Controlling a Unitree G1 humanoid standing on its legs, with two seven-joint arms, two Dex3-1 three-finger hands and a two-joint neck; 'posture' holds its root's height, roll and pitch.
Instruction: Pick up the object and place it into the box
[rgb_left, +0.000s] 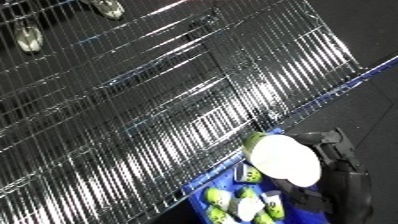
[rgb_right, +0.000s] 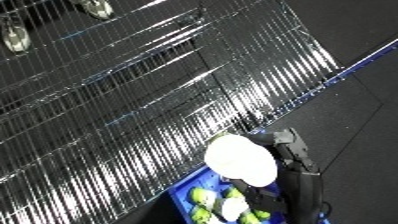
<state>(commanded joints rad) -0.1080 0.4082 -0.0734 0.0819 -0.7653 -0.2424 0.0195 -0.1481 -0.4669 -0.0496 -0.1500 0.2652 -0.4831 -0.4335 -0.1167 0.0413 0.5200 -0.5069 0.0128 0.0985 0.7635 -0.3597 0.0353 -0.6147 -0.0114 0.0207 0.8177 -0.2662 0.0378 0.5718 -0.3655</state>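
A rounded white object with a green edge (rgb_left: 284, 159) hangs just over the far end of the blue bin (rgb_left: 206, 184) at the lower right. My right hand (rgb_left: 330, 146) is black and sits right behind the object, its fingers curled against it, with the dark arm running down to the bottom edge. Inside the bin lie several green and white pieces (rgb_left: 250, 207). The object hides most of the hand's palm. My left hand does not show in either view.
A shiny wire-mesh rack (rgb_left: 151, 100) lies tilted across most of the view, directly left of the bin, with two shoes (rgb_left: 28, 39) at the top left. Dark floor (rgb_left: 364, 115) lies to the right beyond a blue-edged rail (rgb_left: 351, 85).
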